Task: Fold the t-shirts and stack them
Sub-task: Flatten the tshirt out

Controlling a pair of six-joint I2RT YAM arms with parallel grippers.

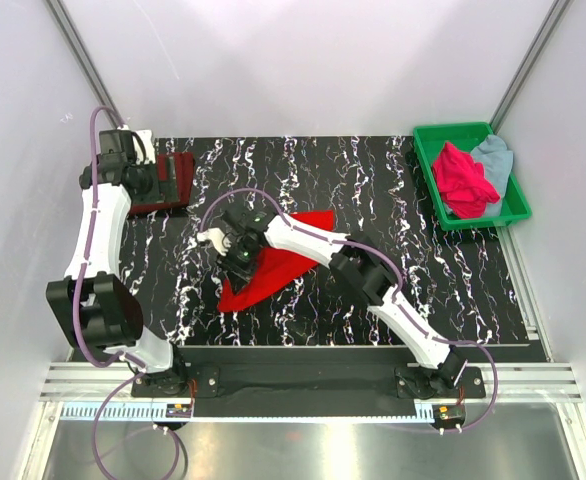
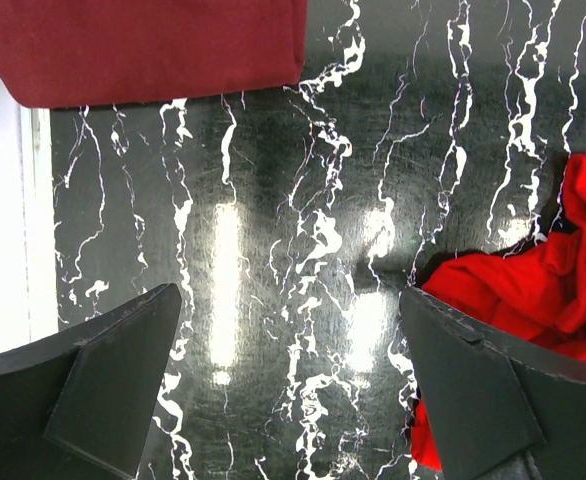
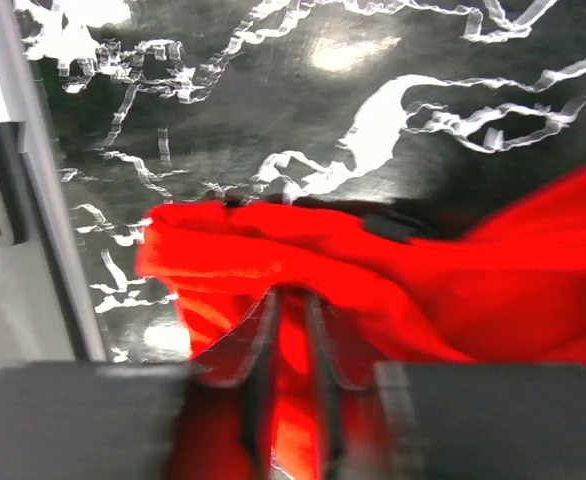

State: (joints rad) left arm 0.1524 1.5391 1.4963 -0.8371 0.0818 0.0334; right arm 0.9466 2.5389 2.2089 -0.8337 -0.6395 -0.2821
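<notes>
Far left on the black, white-veined counter (image 1: 453, 280), I see the maroon shirt (image 1: 168, 180) folded into a neat flat rectangle with one rounded corner. My left end effector (image 2: 288, 300) hangs just beside it, fingers spread wide with nothing between them, only glossy counter below.

Moving toward the centre, the red shirt (image 1: 256, 285) lies crumpled. It is a soft matte cloth in a rough wedge, with its long axis running diagonally from near-left to far-right. From the left end effector it lies to the right and toward me, apart from it. My right arm reaches across from its base to the shirt's left end, so it is the nearer arm. The right end effector (image 3: 290, 330) has its fingers drawn close, pinching a raised ridge of red cloth. That view is blurred, so I cannot judge how firm the hold is.

I judge the next move depends on drawing that edge away along the shirt's long axis to spread it flat.

Far right, a green plastic tray (image 1: 453, 130) holds a bunched pink shirt (image 1: 463, 178), with a grey shirt (image 1: 495, 155) touching it behind.
</notes>
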